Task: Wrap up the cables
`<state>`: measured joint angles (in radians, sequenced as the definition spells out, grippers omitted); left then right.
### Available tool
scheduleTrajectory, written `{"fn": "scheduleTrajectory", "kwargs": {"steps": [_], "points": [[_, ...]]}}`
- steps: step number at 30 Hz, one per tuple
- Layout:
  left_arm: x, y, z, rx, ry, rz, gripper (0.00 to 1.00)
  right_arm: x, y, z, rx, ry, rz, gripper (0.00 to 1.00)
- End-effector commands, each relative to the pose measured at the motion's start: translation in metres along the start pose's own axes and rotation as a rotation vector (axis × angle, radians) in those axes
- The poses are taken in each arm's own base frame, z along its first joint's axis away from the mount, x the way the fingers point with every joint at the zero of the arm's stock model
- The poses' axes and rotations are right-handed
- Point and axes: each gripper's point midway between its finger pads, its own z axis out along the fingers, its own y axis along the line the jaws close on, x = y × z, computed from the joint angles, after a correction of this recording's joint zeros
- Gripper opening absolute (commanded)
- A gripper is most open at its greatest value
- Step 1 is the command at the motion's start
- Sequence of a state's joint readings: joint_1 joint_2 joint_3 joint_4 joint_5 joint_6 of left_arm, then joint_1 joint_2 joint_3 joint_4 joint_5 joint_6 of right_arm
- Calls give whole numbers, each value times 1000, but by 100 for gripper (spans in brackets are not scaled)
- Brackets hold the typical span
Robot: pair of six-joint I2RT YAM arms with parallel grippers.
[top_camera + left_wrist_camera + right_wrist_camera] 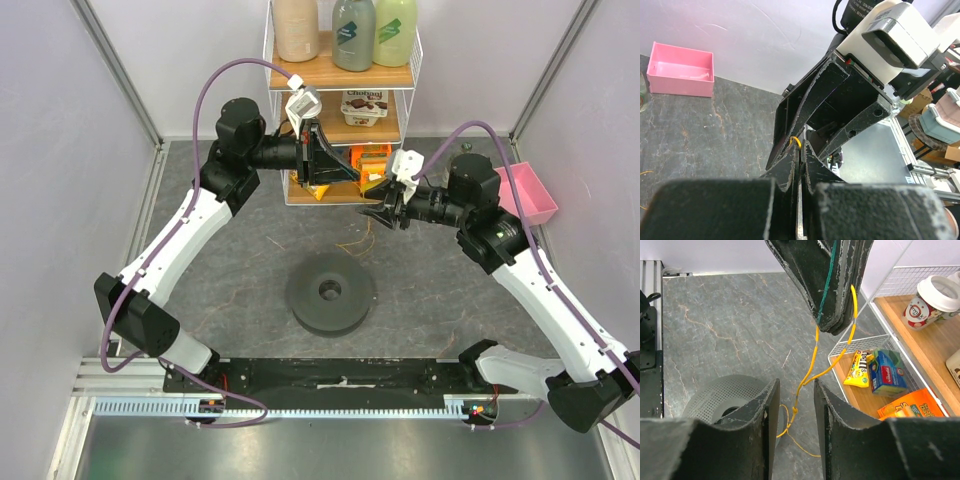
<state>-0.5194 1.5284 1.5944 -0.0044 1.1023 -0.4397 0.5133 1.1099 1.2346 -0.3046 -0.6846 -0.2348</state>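
Yellow wire (814, 347) between closed left fingers (810, 280): wrist views only.

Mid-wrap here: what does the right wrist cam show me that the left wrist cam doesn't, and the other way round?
Right wrist only: the yellow cable hanging in two strands from the left gripper, down past the open right gripper toward the table. It also shows the grey spool and the shelf with snack packets.
Left wrist only: the pink bin by the wall and the right arm's camera housing.
Both: the left gripper shut on the yellow cable, with the right gripper open close by.
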Motion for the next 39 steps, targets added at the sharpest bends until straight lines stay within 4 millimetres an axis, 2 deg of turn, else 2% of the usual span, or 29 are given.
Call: {"fn": "scheduleTrajectory", "kwargs": {"steps": [1,3,8,10,14,18,21,23,24,26,29,32,34,35,38,39], "points": [[-12,-17,-2,35,-20,40,2,-13,-3,-2,23,-30,-2,41],[-11,-16,-2,34,-18,38,2,-19,-6,-2,34,-45,5,41],[-10,-17,-2,34,-18,39,2,-19,-11,-1,67,-44,30,40],[-10,-17,-3,32,-18,36,2,-18,-11,-2,67,-45,28,29],[-9,-17,-3,29,-19,29,2,-17,-12,-3,79,-42,26,0],[-5,-14,-3,20,-10,16,3,-16,-12,-4,84,-42,33,0],[-4,-8,-9,-25,-14,2,41,-12,-13,-6,100,-35,48,0],[-6,-1,-18,-66,-28,-4,71,-8,-15,-9,112,-30,70,0],[-7,3,-24,-86,-33,-12,81,-4,-16,-10,114,-26,87,0],[-7,15,-40,-156,-41,-13,89,4,-25,-16,146,-15,130,0],[-2,34,-71,-309,-28,37,90,25,-46,-31,223,8,231,0],[29,49,-97,-473,104,205,90,43,-65,-46,310,27,325,0],[56,50,-103,-522,231,371,90,58,-72,-52,353,48,365,0],[75,51,-103,-518,290,389,90,65,-75,-55,366,59,383,0],[122,26,-88,-376,508,610,91,88,-84,-61,418,99,424,0],[137,22,-81,-375,589,677,91,94,-90,-64,452,113,432,0]]}}
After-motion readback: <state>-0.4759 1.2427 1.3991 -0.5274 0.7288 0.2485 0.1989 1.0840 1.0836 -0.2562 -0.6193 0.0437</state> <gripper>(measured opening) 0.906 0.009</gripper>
